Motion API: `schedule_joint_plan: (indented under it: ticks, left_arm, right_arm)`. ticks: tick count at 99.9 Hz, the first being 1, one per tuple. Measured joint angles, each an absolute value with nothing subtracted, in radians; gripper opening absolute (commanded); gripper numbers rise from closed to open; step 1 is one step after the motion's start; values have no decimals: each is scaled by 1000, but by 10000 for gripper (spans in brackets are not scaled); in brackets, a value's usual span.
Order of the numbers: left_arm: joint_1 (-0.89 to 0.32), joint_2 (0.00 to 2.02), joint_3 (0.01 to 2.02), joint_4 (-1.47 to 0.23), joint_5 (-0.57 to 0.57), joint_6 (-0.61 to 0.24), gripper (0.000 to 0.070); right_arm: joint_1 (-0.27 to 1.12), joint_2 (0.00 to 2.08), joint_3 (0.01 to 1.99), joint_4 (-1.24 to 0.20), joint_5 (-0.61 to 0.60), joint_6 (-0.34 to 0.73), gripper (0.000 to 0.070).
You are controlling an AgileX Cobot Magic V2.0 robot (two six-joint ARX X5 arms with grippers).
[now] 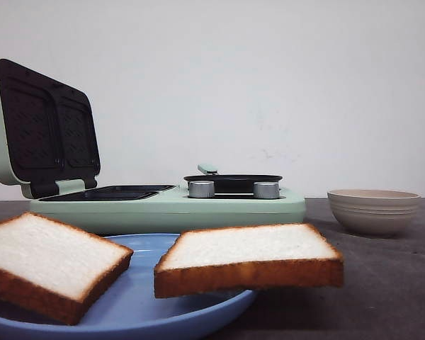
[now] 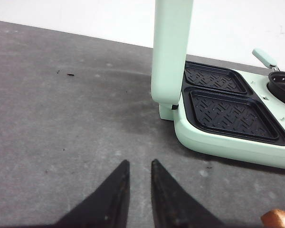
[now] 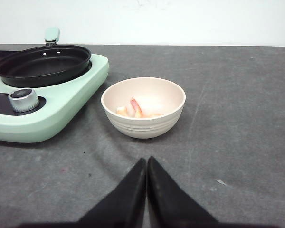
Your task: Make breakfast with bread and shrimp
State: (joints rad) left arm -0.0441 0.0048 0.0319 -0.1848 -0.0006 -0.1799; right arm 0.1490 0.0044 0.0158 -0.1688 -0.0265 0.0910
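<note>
Two slices of bread lie on a blue plate (image 1: 138,312) at the near edge: one slice (image 1: 49,262) on the left, the other slice (image 1: 251,256) overhanging the plate's right rim. Pink-orange shrimp (image 3: 135,110) rest inside a beige bowl (image 3: 143,107), which stands right of the mint-green breakfast maker (image 1: 170,205). My left gripper (image 2: 138,164) hovers over bare table short of the maker's grill plates (image 2: 228,111), fingers slightly apart and empty. My right gripper (image 3: 146,160) is shut and empty, a short way in front of the bowl.
The maker's lid (image 1: 46,127) stands open at the left. A black frying pan (image 3: 42,64) sits on its right half, above two metal knobs (image 1: 202,188). A corner of bread crust (image 2: 278,219) shows in the left wrist view. White wall behind the grey table.
</note>
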Motion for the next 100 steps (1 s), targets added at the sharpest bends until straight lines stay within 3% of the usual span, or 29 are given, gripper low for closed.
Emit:
schedule_joint_plan:
  ticks: [46,61,71,100]
  left_arm:
    - [-44,8,47,-225,-2,-199,1]
    - [-44,33,63,-262,-2,-259,3]
    - [-44,86,104,-296,1,-302,3]
    - [-44,285,278,-319,51,-315,3]
  right_arm:
    - [149,4,16,-169,-27,135,0]
    - [149,4,42,-182,-21,159,0]
    - [149,18,103,-211,25,193,0]
    - [149,200,243,-271,26,244,0]
